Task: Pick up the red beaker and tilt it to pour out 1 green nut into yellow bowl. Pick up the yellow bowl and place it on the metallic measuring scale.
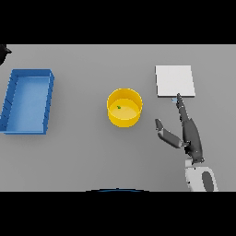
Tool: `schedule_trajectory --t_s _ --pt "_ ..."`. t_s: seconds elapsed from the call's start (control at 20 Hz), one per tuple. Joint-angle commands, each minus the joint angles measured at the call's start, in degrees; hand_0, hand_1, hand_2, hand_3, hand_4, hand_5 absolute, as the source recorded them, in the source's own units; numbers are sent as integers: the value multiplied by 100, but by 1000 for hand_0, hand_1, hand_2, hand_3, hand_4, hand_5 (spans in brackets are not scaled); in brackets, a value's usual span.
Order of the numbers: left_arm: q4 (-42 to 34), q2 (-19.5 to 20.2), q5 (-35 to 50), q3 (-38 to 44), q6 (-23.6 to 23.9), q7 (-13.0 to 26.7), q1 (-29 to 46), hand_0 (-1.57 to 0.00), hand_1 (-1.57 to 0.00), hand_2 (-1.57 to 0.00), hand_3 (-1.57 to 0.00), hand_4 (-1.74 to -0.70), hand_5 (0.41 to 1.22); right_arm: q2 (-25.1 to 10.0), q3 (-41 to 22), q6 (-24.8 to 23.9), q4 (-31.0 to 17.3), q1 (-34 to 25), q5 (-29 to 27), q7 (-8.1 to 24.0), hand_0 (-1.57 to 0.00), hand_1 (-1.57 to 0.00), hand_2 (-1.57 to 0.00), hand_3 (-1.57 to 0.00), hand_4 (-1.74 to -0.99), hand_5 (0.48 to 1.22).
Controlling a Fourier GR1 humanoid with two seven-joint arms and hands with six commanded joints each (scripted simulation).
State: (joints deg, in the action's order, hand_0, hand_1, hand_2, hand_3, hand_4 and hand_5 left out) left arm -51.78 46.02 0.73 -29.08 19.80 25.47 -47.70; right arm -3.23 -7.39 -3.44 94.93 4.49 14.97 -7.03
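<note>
Yellow bowl, nut inside, sat left of the relaxed, empty right hand.

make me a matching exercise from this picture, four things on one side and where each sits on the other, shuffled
Things:
1. blue tray
2. yellow bowl
3. metallic measuring scale
4. green nut

Places:
A. inside the yellow bowl
B. far right, just beyond the right hand's straight fingertips
C. left edge of the grey table
D. middle of the table

Pairs: 1-C, 2-D, 3-B, 4-A
</note>
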Motion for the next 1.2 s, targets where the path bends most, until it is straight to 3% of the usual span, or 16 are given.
schedule_trajectory --t_s 0.0,0.15,0.35,0.45,0.55,0.6,0.65,0.7,0.75,0.85,0.9,1.0,1.15 --pt "-303 26 94 -29 190 139 290 -1571 -1571 -1571 -1452 -1741 1221 -53 44 40 0 -4 -48 49 1 1 1 1 -1210 660" --pt "-904 212 341 -109 501 464 939 -1571 -1571 -1571 -1450 -1741 1221 -10 31 -23 -73 -42 2 34 1 1 1 1 -1218 664" --pt "-1127 150 439 -292 901 578 1253 -1571 -1571 -1571 -1521 -1741 1199 -31 -5 -21 -28 7 48 -93 1 1 1 1 -1216 667" --pt "-1144 195 497 -370 979 756 1255 -1571 -1571 -1571 -1539 -1741 1117 -38 -56 -19 43 82 114 -52 1 1 1 1 -1207 665" --pt "-1161 235 506 -543 988 832 1317 -1571 -1571 -1571 -1551 -1741 967 -66 -19 13 87 174 39 -129 1 1 1 1 -1205 664" --pt "-1242 283 517 -649 916 869 1313 -1571 -1571 -1571 -1555 -1667 908 -56 -35 14 60 119 55 -112 1 1 1 1 -1202 667" --pt "-1297 379 594 -714 732 884 1322 -1571 -1571 -1571 -1503 -1530 865 -30 -44 -2 74 96 66 -25 1 1 1 1 -1197 664" --pt "-1435 449 698 -733 512 825 1418 -1564 -1449 -1432 -1362 -1374 830 -39 -19 19 43 98 20 -31 1 1 1 1 -1192 663" --pt "-1488 519 893 -715 218 764 1463 -1457 -1180 -1187 -1129 -1229 803 -19 -24 1 -1 115 30 -61 1 1 1 1 -1188 663" --pt "-1724 681 1094 -748 -212 791 1565 -932 -755 -767 -722 -1034 758 -13 -77 -25 35 212 101 -219 1 1 1 1 -1185 665" --pt "-1808 732 1158 -755 -356 791 1562 -746 -604 -613 -577 -968 740 2 -80 -54 -1 154 139 -126 1 1 1 1 -1181 665" --pt "-1805 779 1238 -754 -601 795 1492 -477 -386 -392 -369 -878 710 -44 -73 -33 62 200 133 -155 1 1 1 1 -1184 667" --pt "-1689 700 1319 -720 -671 696 1492 -244 -197 -200 -189 -815 684 -5 -109 -31 89 255 141 -153 1 1 1 1 -1187 666"
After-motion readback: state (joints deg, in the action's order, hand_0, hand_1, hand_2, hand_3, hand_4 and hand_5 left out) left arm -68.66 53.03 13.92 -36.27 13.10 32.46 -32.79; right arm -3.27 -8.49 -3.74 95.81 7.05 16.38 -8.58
